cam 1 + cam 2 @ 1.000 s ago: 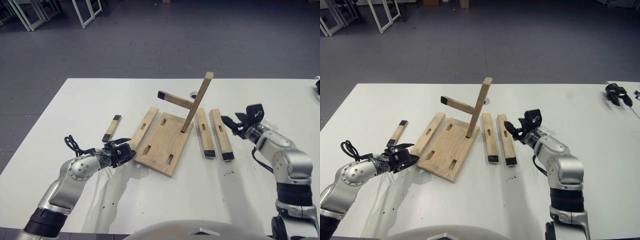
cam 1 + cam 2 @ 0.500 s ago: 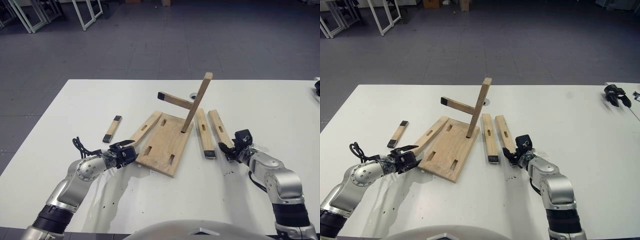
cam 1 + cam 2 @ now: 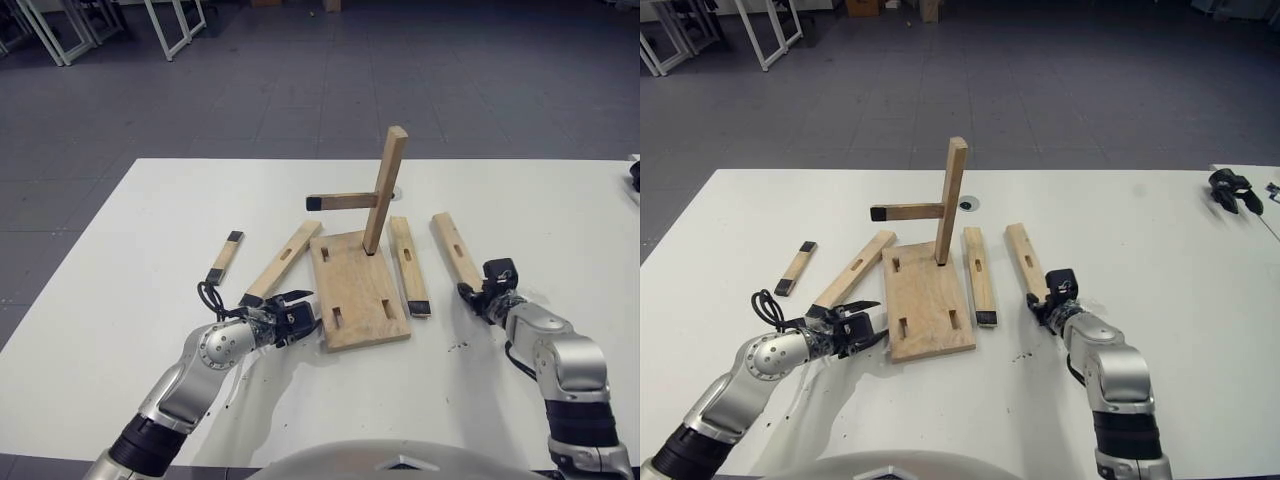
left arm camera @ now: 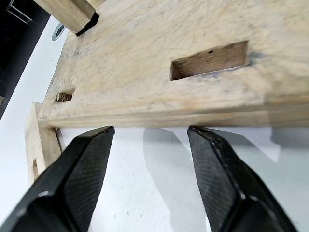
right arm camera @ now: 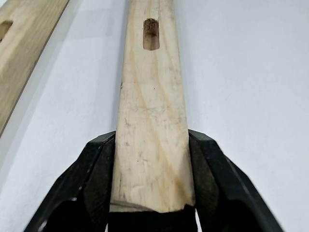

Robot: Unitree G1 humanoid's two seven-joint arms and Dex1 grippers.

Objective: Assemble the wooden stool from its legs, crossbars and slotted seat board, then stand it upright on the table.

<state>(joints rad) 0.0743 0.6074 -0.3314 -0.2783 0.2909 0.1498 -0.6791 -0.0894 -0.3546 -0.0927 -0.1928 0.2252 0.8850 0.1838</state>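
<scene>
The right gripper (image 5: 150, 140) is closed on the near, black-capped end of the outer leg (image 3: 455, 248), its fingers (image 5: 99, 169) pressed against both sides of the wood. This leg lies flat on the white table (image 3: 150, 230) at the right of the group, and its slotted face points up. Just to its left, apart from it, the middle leg (image 3: 408, 265) lies flat with its black end toward the near side.

The left gripper (image 4: 150, 133) sits low on the table with its fingers (image 4: 87, 164) spread wide and nothing between them. Their tips are just beside the near left edge of the seat board (image 3: 358, 290); whether they touch it cannot be told. The seat board lies flat near the middle of the table, slots up.

An upright leg (image 3: 384, 190) stands in a slot at the far edge of the board, tilted slightly right. A crossbar (image 3: 340, 201) sticks out level from it toward the left, ending in a black tip.

Left of the board, the left leg (image 3: 283, 262) lies at a slant, with its far end just beside the board's far left corner. Farther left, a short piece (image 3: 225, 257) with two black ends lies well apart from the rest.
</scene>
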